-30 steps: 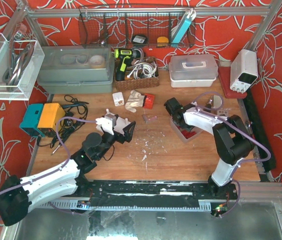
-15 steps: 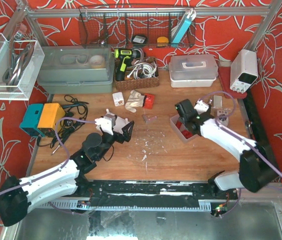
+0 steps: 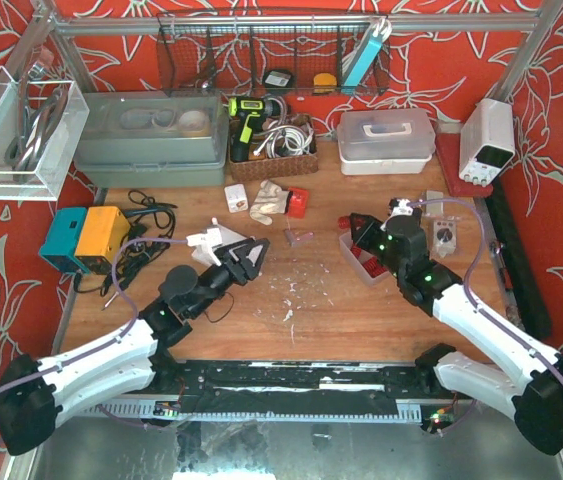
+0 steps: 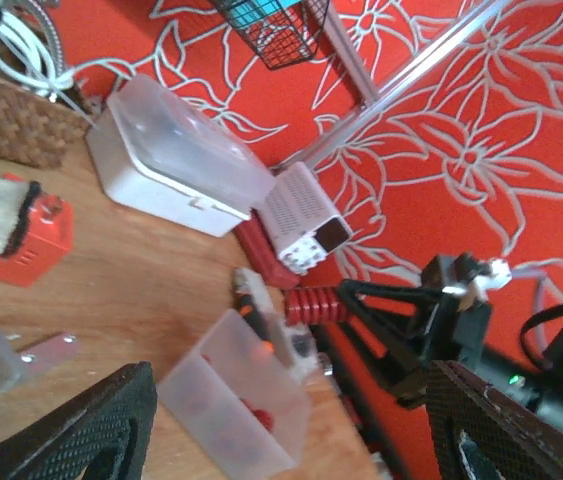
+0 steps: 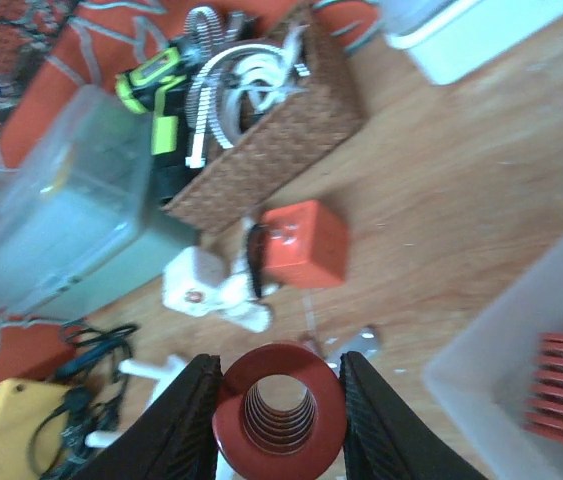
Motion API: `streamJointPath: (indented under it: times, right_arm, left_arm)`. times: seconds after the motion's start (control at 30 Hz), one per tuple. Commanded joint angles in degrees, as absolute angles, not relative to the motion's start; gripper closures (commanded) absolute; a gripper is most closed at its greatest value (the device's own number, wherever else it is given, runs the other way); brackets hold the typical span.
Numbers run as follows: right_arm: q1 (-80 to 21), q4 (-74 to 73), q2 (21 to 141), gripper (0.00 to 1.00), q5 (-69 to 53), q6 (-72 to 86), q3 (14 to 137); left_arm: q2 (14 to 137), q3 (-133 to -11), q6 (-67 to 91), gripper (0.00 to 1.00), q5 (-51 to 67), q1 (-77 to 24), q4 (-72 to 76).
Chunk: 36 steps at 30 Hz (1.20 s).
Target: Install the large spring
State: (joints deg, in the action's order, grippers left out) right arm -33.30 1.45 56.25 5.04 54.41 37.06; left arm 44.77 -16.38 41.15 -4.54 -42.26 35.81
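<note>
**Large spring in the right fingers, left fingers empty**

**Top view.**
- The wooden worktop [image 3: 311, 310] carries both arms.
- The left fingers [image 3: 251, 246] point toward the middle and stand spread with nothing between them.
- The right fingers [image 3: 363, 232] sit at the far left corner of a clear tray [image 3: 371, 268], right of centre. The red spring itself can be made out at their tips.
- A small red box [image 3: 298, 202] lies between the two arms.
- A wicker basket [image 3: 273, 152] and a white lidded box [image 3: 386, 140] stand along the back edge.

**Left wrist view.**
- The left fingers [image 4: 101, 430] frame the picture at the bottom corners, wide apart and empty.
- Beyond them the large spring [image 4: 316, 305], red and coiled, lies level in the black right fingers [image 4: 386, 320], above and beyond the clear tray [image 4: 221, 400].
- The white lidded box [image 4: 176, 160] stands farther back.

**Right wrist view.**
- The large spring [image 5: 279, 412] is seen end-on, pinched at both sides by the right fingers [image 5: 186, 420].
- The clear tray [image 5: 481, 370] at lower right holds a second red spring [image 5: 561, 385].
- The red box [image 5: 296, 245] and wicker basket [image 5: 271, 150] lie ahead.
</note>
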Motion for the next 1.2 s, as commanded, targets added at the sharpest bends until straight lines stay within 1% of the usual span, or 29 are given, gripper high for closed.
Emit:
streamJointPath:
  times: [0.0,0.1,0.2,0.27,0.4,0.43,0.47,0.5,0.53,0.6,0.67,0.77,0.87,1.03,1.17]
  right_arm:
    - [-35.1,19.67,55.68,1.0,-3.16,52.99,34.9]
    - [-36.53,27.13,56.5,1.0,-4.68,52.48,33.93]
    - [-36.89,31.54,58.08,1.0,-8.7,51.77,34.52]
    - [-36.93,33.44,58.73,1.0,-12.14,50.73,35.14]
    - [-36.92,36.68,58.63,1.0,-19.35,47.7,35.99]
    - [-36.93,35.53,58.15,1.0,-20.21,46.29,36.41]
    - [-36.94,34.27,57.65,1.0,-21.03,44.49,37.07]
    - [-36.93,32.24,57.39,1.0,-22.01,42.46,37.85]
    - [-36.92,30.76,57.15,1.0,-22.92,40.18,38.36]
    - [-36.87,30.24,57.27,1.0,-24.35,36.72,38.81]
    - [-36.84,29.73,57.89,1.0,-24.64,34.28,39.39]
    - [-36.83,31.88,59.71,1.0,-27.27,33.75,40.21]
    - [-36.83,34.55,61.13,1.0,-29.62,34.41,40.78]
    - [-36.91,37.12,62.64,1.0,-35.77,35.05,42.1]
    - [-37.34,37.75,62.32,1.0,-37.86,34.86,42.51]
  left_arm:
    - [45.07,-16.47,61.51,0.27,-2.74,-40.87,43.5]
    - [45.36,-15.96,68.82,0.31,-4.65,-40.54,47.31]
    - [46.47,-16.87,69.84,0.33,-3.56,-40.0,50.34]
    - [47.1,-18.97,65.7,0.33,-0.71,-39.47,49.79]
    - [48.13,-21.69,53.36,0.3,10.8,-38.17,50.76]
    - [48.04,-22.17,50.74,0.3,13.16,-37.69,49.87]
    - [47.87,-22.85,48.33,0.27,15.29,-37.25,48.61]
    - [47.82,-23.04,45.09,0.2,17.68,-36.92,48.41]
    - [47.98,-23.25,41.93,0.17,19.82,-36.59,47.69]
    - [48.7,-23.92,36.95,0.2,22.54,-35.65,46.37]
    - [50.44,-23.34,34.94,0.22,25.14,-34.27,48.89]
    - [53.55,-20.3,36.57,0.22,31.73,-31.25,62.1]
    - [55.64,-18.78,36.31,0.22,33.26,-29.29,69.4]
    - [58.7,-20.62,32.42,0.23,36.75,-28.33,69.49]
    - [59.1,-20.13,28.93,0.22,38.55,-27.94,70.56]
